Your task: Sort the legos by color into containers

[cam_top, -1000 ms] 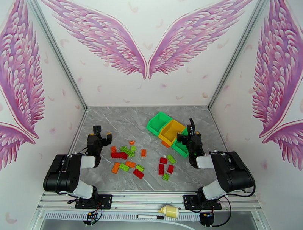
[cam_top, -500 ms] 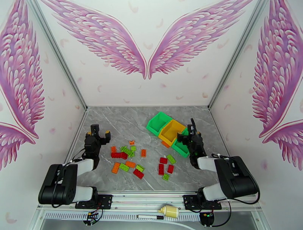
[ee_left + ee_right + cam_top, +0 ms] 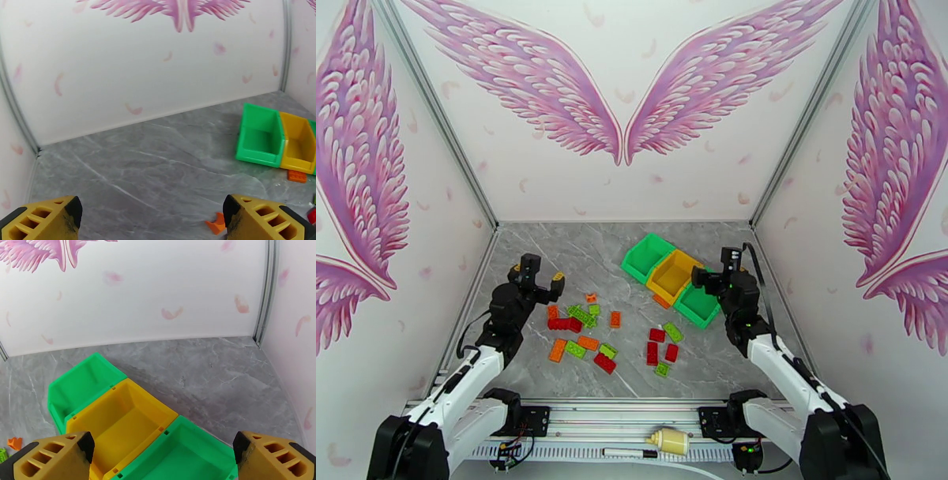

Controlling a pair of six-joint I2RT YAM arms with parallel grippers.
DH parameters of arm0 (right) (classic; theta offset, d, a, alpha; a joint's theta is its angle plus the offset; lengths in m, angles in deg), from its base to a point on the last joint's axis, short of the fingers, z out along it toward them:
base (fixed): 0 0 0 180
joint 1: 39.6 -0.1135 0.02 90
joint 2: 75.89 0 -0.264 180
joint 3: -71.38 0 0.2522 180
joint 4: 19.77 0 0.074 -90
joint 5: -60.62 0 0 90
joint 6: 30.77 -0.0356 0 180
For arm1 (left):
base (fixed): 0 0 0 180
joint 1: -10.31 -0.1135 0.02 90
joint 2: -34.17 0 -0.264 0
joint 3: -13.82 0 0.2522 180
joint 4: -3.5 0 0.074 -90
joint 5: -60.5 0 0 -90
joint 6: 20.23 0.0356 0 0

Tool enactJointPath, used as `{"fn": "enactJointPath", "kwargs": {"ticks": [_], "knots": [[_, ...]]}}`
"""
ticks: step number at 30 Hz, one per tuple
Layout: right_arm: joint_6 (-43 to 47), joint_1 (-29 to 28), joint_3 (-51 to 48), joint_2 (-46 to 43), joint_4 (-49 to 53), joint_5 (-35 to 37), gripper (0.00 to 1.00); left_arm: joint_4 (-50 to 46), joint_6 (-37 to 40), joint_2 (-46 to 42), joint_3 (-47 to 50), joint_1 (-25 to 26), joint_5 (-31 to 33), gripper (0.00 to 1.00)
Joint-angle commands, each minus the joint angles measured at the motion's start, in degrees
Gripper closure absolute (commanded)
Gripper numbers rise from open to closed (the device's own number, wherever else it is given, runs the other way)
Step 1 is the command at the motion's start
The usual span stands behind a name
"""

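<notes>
Several red, orange and lime legos lie scattered mid-table, among them a red brick (image 3: 564, 324), a lime one (image 3: 581, 314) and an orange one (image 3: 615, 319), with a smaller group around a red brick (image 3: 656, 335) further right. One orange brick (image 3: 661, 301) (image 3: 297, 176) lies against the yellow bin. Three containers stand in a diagonal row, all looking empty: green bin (image 3: 641, 254) (image 3: 59, 388), yellow bin (image 3: 663, 278) (image 3: 136, 390), green bin (image 3: 694, 314) (image 3: 197, 429). My left gripper (image 3: 539, 276) (image 3: 152, 221) hovers open behind the left cluster. My right gripper (image 3: 712, 272) (image 3: 162, 461) hangs open over the yellow and near green bins.
Winged walls with metal corner posts (image 3: 478, 197) close in the grey marble table (image 3: 577, 253) on three sides. A small pale-yellow bottle (image 3: 667, 440) and a pen (image 3: 628, 453) lie on the rail in front of the arm bases. Bare table stretches behind the bricks at back left.
Both arms have unfolded and reached forward. The left gripper moved right and further back; the right gripper rose and shifted back over the bins. Both stayed open and the bricks did not move.
</notes>
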Motion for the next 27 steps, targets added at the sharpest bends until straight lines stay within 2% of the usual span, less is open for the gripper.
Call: {"fn": "enactJointPath", "kwargs": {"ticks": [1,8,13,19,22,27], "knots": [[-7.3,0.3,1.9,-2.8,15.0,-2.7,0.01,-8.2,0.8,-1.0,-3.6,6.3,-3.6,0.01],[-15.4,0.2,3.7,-6.4,29.0,1.9,0.01,-8.9,-1.1,1.6,-5.1,23.1,0.4,0.01],[-19.3,0.2,3.3,-5.2,33.7,3.4,0.01,-4.7,-2.4,6.4,-5.8,32.0,2.3,0.01],[-20.8,0.2,7.0,1.6,38.8,3.5,0.01,1.7,-5.5,13.4,-7.0,38.4,4.2,0.01],[-21.4,0.2,8.5,5.0,39.5,3.3,0.01,4.2,-7.2,15.5,-6.9,39.8,3.5,0.01],[-25.5,0.3,8.5,9.3,37.3,2.6,0.01,2.3,-6.4,16.8,-8.2,40.9,2.7,0.01]]}}
